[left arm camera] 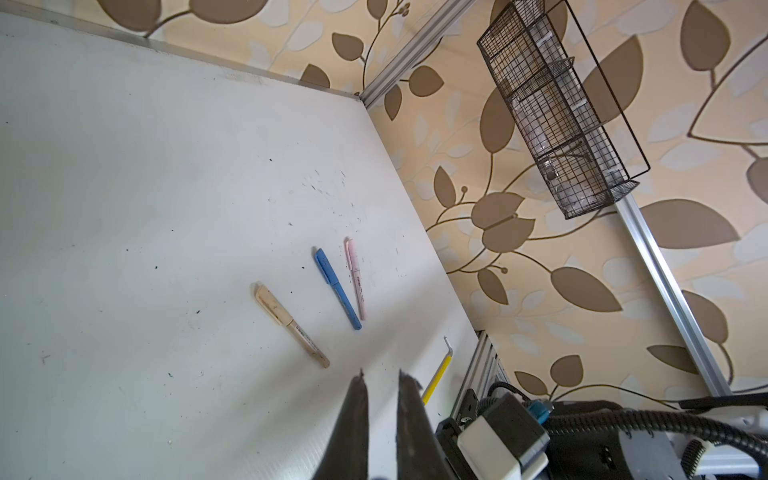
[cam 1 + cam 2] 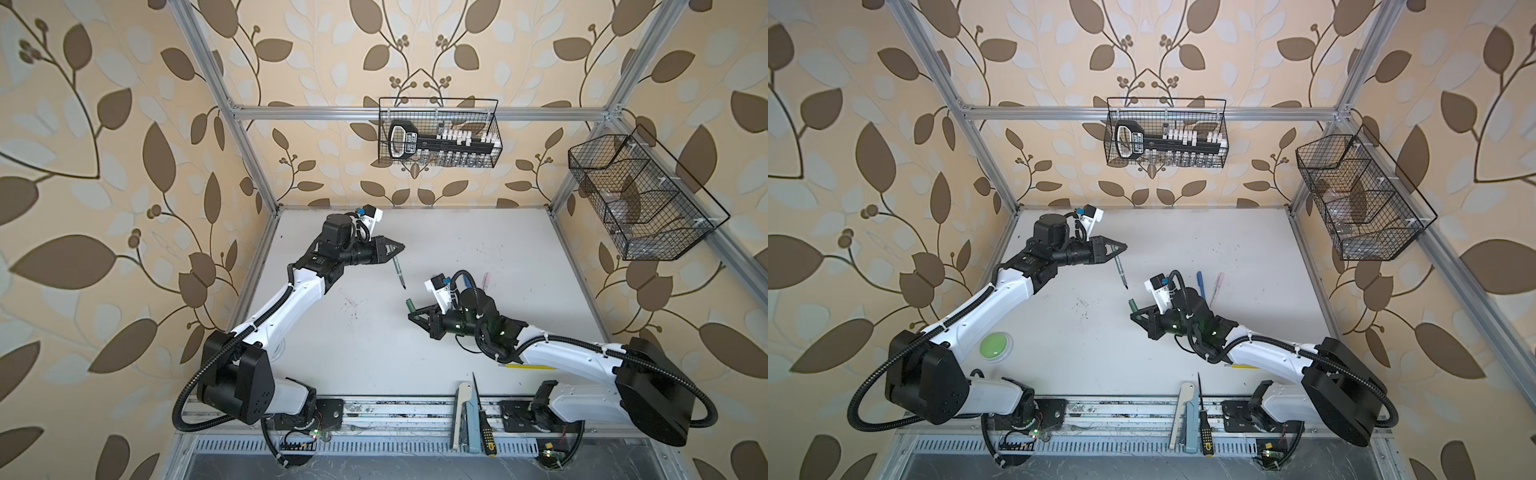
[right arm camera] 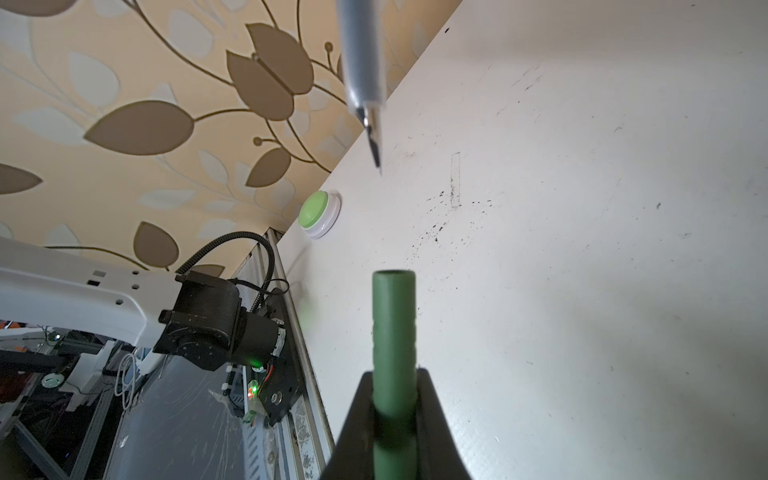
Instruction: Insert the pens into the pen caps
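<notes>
In both top views my left gripper (image 2: 395, 249) is shut on a dark green pen (image 2: 399, 272), held above the table. The pen's dark tip (image 3: 375, 143) slants down toward my right gripper (image 2: 415, 313). That gripper is shut on the dark green pen cap (image 3: 394, 324), open end up, a short gap below the tip. In the left wrist view the left gripper (image 1: 382, 376) shows a slit between its fingers (image 1: 357, 415), and the pen is hidden. A tan pen (image 1: 291, 324), a blue pen (image 1: 336, 289) and a pale pink pen (image 1: 355, 278) lie capped on the table.
A green push button (image 2: 992, 347) sits at the table's left edge. A yellow rod (image 2: 528, 366) lies under the right arm. A screwdriver (image 2: 484, 428) and other tools rest on the front rail. Wire baskets hang on the back wall (image 2: 440, 133) and the right wall (image 2: 640, 199).
</notes>
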Tool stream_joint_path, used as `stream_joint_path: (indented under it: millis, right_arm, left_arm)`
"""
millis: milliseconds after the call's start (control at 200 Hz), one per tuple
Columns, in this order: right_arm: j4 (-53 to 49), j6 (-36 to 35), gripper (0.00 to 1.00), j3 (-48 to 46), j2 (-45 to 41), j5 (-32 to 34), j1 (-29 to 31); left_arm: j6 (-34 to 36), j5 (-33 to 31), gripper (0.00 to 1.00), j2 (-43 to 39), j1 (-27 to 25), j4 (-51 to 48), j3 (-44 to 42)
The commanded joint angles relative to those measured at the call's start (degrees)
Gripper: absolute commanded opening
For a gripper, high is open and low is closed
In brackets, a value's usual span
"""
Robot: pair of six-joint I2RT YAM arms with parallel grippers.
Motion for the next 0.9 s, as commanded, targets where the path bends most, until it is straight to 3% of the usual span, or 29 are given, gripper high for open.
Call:
stream_joint_path:
  millis: [0, 895]
  right_arm:
    - [5.0, 1.2, 0.00, -1.4, -1.4, 3.0, 0.3]
    - [8.9, 1.8, 0.00, 0.3, 0.7, 2.2, 1.4]
  left_arm:
    - [-1.2, 3.0, 0.00, -0.4, 0.5, 0.1, 1.4]
    - [-2.1, 3.5, 0.00, 0.5, 0.5, 1.8, 0.7]
